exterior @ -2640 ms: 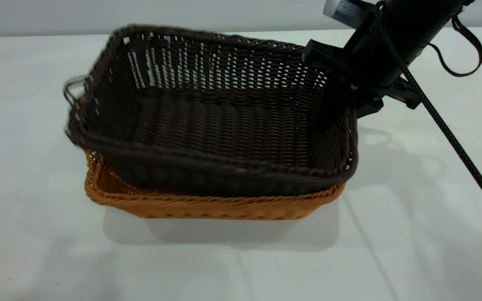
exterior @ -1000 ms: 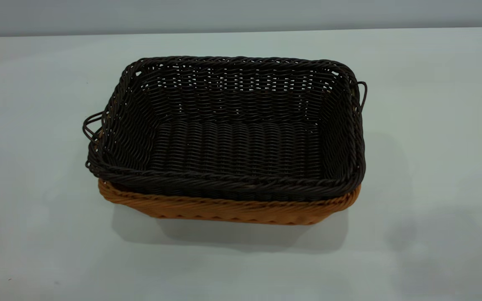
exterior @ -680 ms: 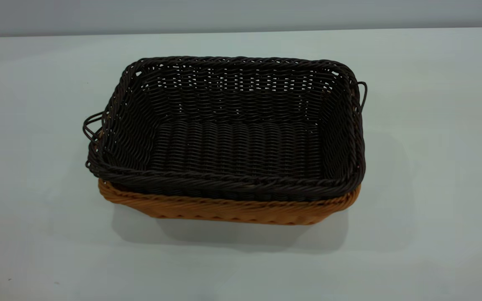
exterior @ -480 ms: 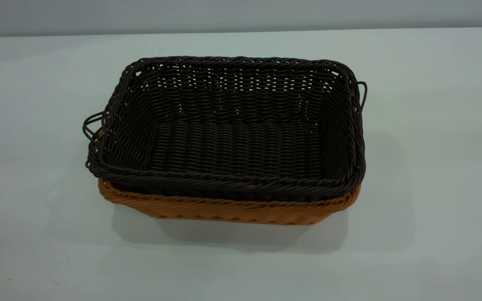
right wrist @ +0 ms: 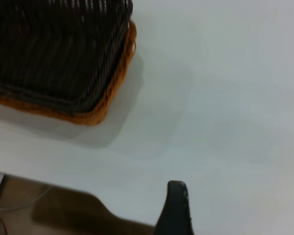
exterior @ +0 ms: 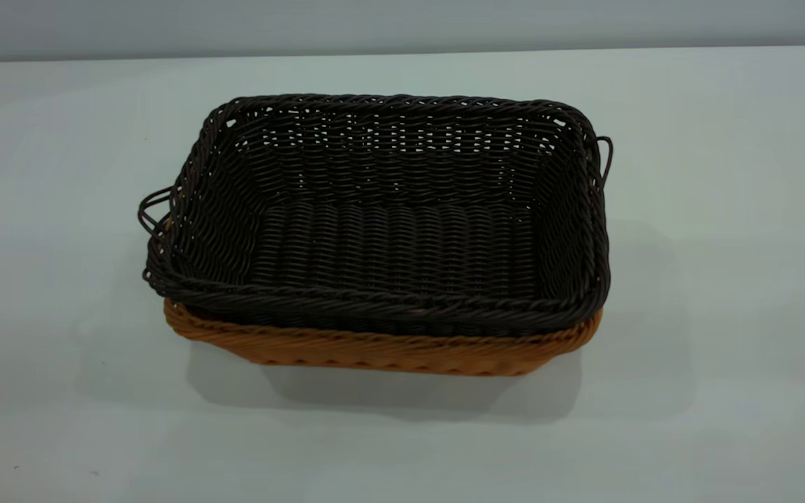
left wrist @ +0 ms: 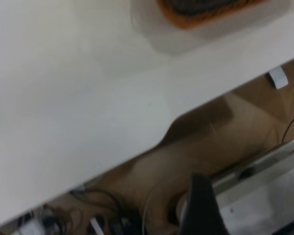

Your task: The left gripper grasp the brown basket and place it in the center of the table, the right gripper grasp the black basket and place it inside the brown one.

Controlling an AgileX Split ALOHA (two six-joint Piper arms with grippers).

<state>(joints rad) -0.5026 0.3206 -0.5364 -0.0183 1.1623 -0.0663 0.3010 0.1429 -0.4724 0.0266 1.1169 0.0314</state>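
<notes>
While the black basket [exterior: 388, 209] nests inside the brown basket [exterior: 381, 349], each end effector's spread stays untellable.

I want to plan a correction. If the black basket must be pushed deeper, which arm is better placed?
Right, probably: its wrist view shows the black basket closer. The left wrist view sees only a corner of both baskets, far.

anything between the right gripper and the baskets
Nothing: in the right wrist view only bare table separates the right gripper from the nested baskets.
</notes>
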